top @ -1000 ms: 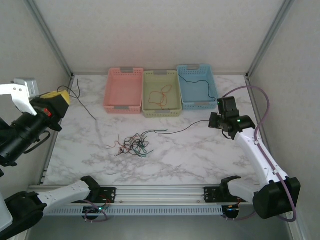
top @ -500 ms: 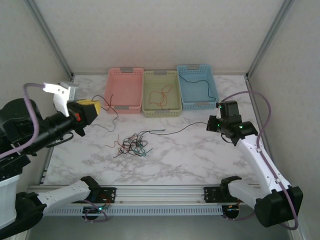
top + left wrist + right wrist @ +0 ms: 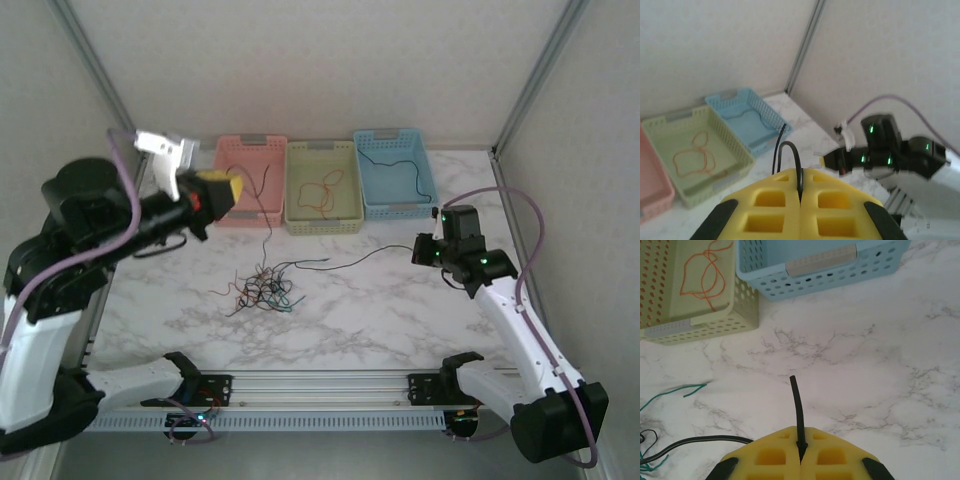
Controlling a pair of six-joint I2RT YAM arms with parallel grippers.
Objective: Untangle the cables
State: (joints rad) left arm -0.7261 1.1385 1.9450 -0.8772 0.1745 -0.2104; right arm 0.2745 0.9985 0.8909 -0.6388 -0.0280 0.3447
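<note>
Left fingers [image 3: 790, 197], now by the pink basket [image 3: 240, 172], and right fingers [image 3: 812, 457] each clenched on a black cable [image 3: 796, 410].

A pink basket [image 3: 240, 180], a green basket [image 3: 322, 227] and a blue basket [image 3: 400, 211] stood side by side along the 12 o'clock edge of the white marble table [image 3: 400, 310], pink toward 11, blue toward 1. A metal rail [image 3: 320, 398] ran along the 6 o'clock edge. Pale walls [image 3: 320, 70] closed the space in.

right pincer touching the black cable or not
Touching. In the right wrist view the black cable is clamped in the seam of the shut right pincer, its tip sticking out ahead.
</note>
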